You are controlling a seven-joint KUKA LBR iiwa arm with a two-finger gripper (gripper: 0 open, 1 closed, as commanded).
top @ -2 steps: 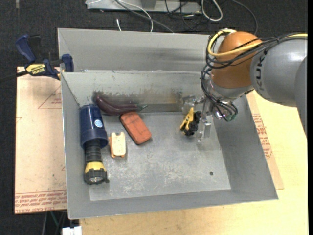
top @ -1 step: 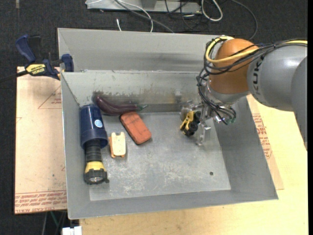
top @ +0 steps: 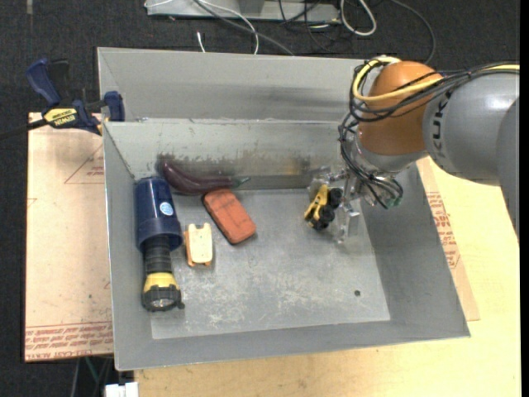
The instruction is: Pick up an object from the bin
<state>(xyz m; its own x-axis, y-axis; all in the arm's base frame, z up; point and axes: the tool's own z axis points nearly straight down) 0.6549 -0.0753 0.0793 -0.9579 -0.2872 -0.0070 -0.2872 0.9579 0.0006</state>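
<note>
Noted the arm's orange wrist cover (top: 397,110) uppermost, with the gripper (top: 339,220) beneath it, down near the floor of the bin (top: 273,292); could not tell whether clenched or released. Recorded a small yellow-and-black object (top: 317,207) just to its left, seemingly touching it. Logged, well further left, a red-orange block (top: 230,216), tan piece (top: 199,245), blue flashlight (top: 155,215) and dark curved item (top: 194,178).

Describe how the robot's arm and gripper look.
The arm is a thick, rounded grey tube. Its wrist wears a smooth orange dome cover, with yellow and black cables looped around it. Under the cover sits the small gripper, made of bare silvery metal.
</note>
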